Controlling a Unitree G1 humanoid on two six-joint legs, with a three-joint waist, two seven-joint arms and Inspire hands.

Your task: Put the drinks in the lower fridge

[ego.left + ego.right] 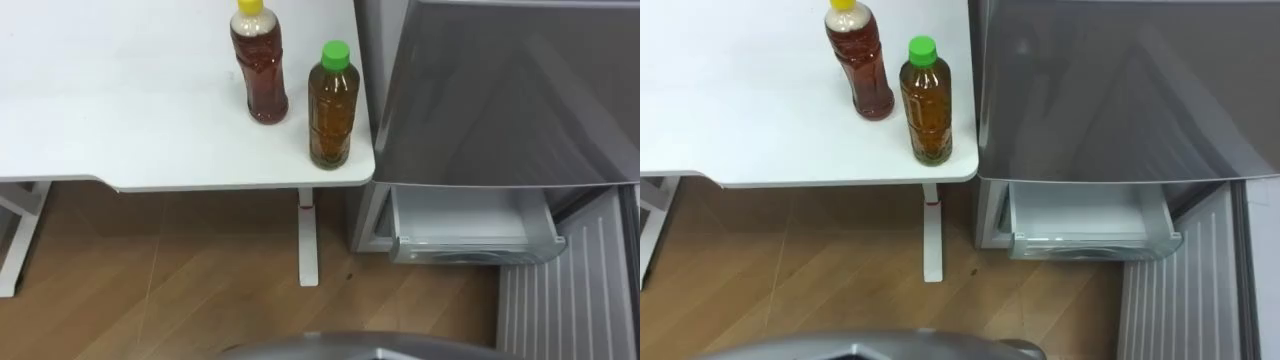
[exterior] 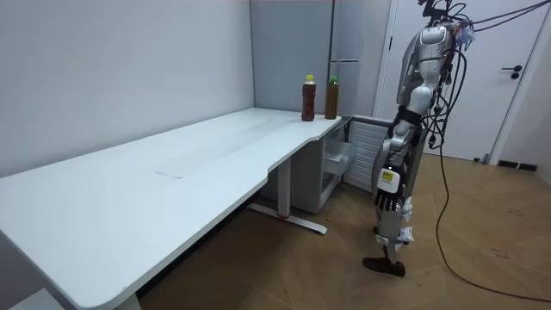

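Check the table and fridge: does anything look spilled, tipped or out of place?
Nothing is spilled or damaged. The yellow-capped bottle and the green-capped bottle stand upright and capped on the table, the green one close to its corner edge. The lower drawer of the fridge stands pulled out, which suits the task.

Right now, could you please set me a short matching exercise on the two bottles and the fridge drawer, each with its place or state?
Things:
1. yellow-capped bottle
2. green-capped bottle
3. fridge drawer

Places or states:
A. pulled out, low down
B. at the corner of the table, nearest the fridge
C. farther back on the table

Pairs: 1-C, 2-B, 3-A
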